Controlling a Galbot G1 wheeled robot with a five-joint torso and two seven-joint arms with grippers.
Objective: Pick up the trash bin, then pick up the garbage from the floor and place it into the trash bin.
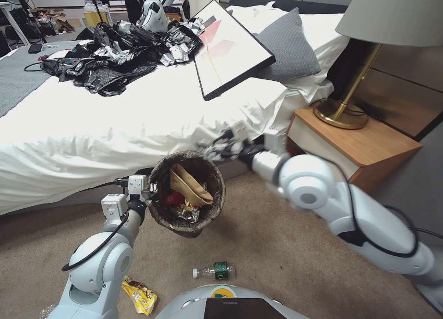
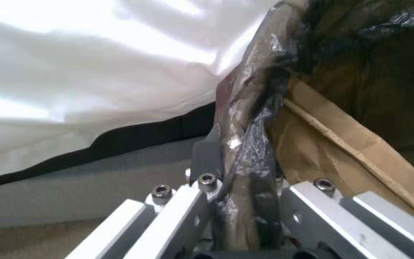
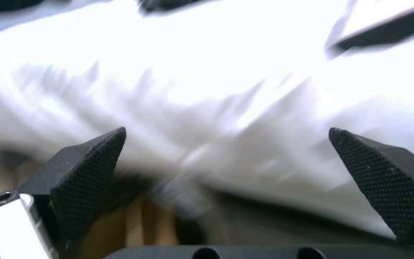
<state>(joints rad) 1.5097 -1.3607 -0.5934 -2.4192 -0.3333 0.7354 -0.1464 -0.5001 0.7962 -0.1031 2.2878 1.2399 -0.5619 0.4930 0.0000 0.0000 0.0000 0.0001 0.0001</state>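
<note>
left gripper point(image 1: 150, 188) is clamped on the rim of the trash bin point(image 1: 161, 208), holding it clear of the carpet point(image 1: 277, 245) and tilted so its mouth faces up toward the head camera. in the left wrist view the gripper point(image 2: 245, 201) has its fingers closed on a fold of the dark liner point(image 2: 257, 118) and the rim beneath it. just beyond the fingers, inside the bin point(image 2: 384, 72), lies a tan paper carton point(image 2: 341, 151). from the head view the carton point(image 1: 189, 185) leans against the inner wall, with a red wrapper point(image 1: 174, 199) and crumpled foil-like pieces point(image 1: 187, 213) below it.

right gripper point(image 1: 228, 146) is raised at the far rim of the bin, in front of the hanging white bedsheet point(image 1: 115, 125). it is blurred in the head view. in the right wrist view the gripper point(image 3: 226, 172) has its black textured fingers point(image 3: 90, 169) spread wide with nothing between them; the sheet point(image 3: 216, 90) lies beyond them.

on the carpet, below and nearer the robot than the left gripper, lies a clear bottle with a green label point(image 1: 214, 270) on its side. a yellow snack bag point(image 1: 139, 295) lies beside the left arm's base, well apart from the bottle.

on the bed, far beyond both grippers: a heap of black plastic bags point(image 1: 110, 56), a framed picture point(image 1: 230, 49) lying tilted, and a grey pillow point(image 1: 288, 46). beside the right arm stands a wooden nightstand point(image 1: 364, 143) bearing a brass lamp point(image 1: 344, 111).
</note>
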